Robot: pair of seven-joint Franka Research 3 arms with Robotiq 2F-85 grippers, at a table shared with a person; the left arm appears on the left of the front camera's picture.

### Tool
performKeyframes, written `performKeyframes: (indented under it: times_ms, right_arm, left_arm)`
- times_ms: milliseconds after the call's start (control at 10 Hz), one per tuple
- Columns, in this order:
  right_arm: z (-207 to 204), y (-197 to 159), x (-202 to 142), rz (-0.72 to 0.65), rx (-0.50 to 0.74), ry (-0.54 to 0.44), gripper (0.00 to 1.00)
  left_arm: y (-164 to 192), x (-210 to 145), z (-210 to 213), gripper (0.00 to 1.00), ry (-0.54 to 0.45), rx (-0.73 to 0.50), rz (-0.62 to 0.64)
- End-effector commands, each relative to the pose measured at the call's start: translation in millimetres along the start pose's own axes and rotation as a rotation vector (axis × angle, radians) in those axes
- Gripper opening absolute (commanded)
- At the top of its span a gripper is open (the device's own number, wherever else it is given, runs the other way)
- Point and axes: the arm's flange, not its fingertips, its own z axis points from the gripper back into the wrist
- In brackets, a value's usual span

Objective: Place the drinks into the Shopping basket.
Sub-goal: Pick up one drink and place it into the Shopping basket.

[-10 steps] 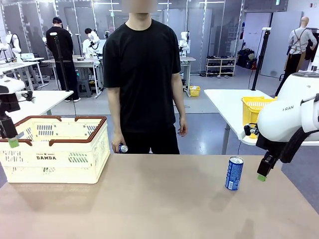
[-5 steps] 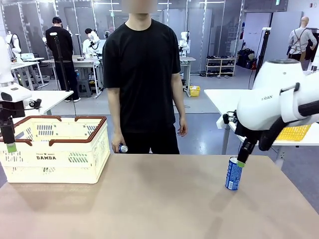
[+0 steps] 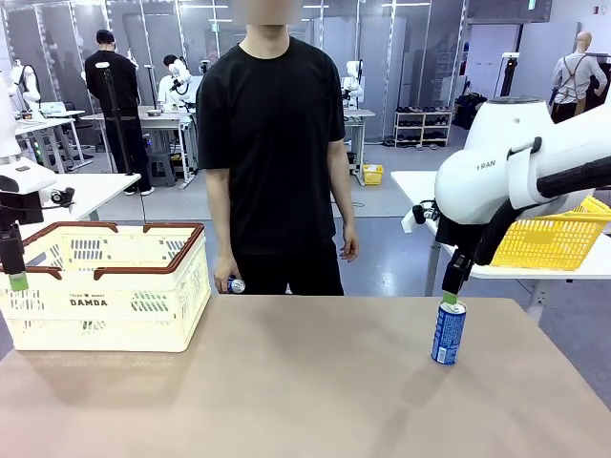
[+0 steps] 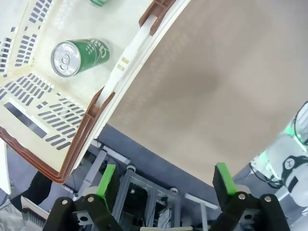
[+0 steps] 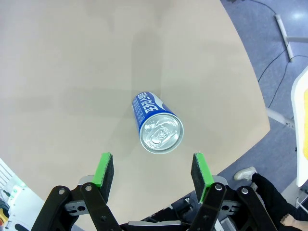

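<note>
Since the blue can (image 3: 448,332) is thin-walled metal with a smooth printed skin, it is being judged light to moderately heavy (the top looks sealed, so probably full), stiff enough under a gentle squeeze, easy to dent under a hard one, and somewhat slippery. A hold across the round side wall, a little below the silver top, is being favoured. The can is being left upright on the table (image 3: 315,382) toward 4 o'clock, well apart from the Shopping basket (image 3: 105,286) at 9 o'clock. The right gripper (image 3: 450,297) is being held directly above the can's top, pointing straight down, its forearm slanting in from 2 o'clock. In the right wrist view the right gripper is being shown with its jaws parted wider than the can and nothing between them, the can lying at 12 o'clock from the gap. The left gripper (image 3: 17,277) is being kept fully spread and empty at the basket's outer side, near its brown rim. A green can (image 4: 79,55) is lying on its side inside the basket.
</note>
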Motion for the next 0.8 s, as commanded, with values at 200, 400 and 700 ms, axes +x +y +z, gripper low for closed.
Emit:
performKeyframes:
  times_ms: [200, 400, 700]
  right_arm:
    - [8.1, -17.8, 2.3, 0.043, 0.059, 0.063, 0.81]
    - [2.3, -10.5, 1.2, 0.007, 0.026, 0.031, 0.81]
    - [0.9, -13.6, 0.9, 0.035, 0.049, 0.020, 0.81]
  left_arm:
    - [-2.3, -0.3, 3.2, 0.98, -0.012, -0.002, 0.019]
    - [-2.3, -0.3, 3.2, 0.98, -0.012, -0.002, 0.019]
    - [-2.3, -0.3, 3.2, 0.98, -0.012, -0.002, 0.019]
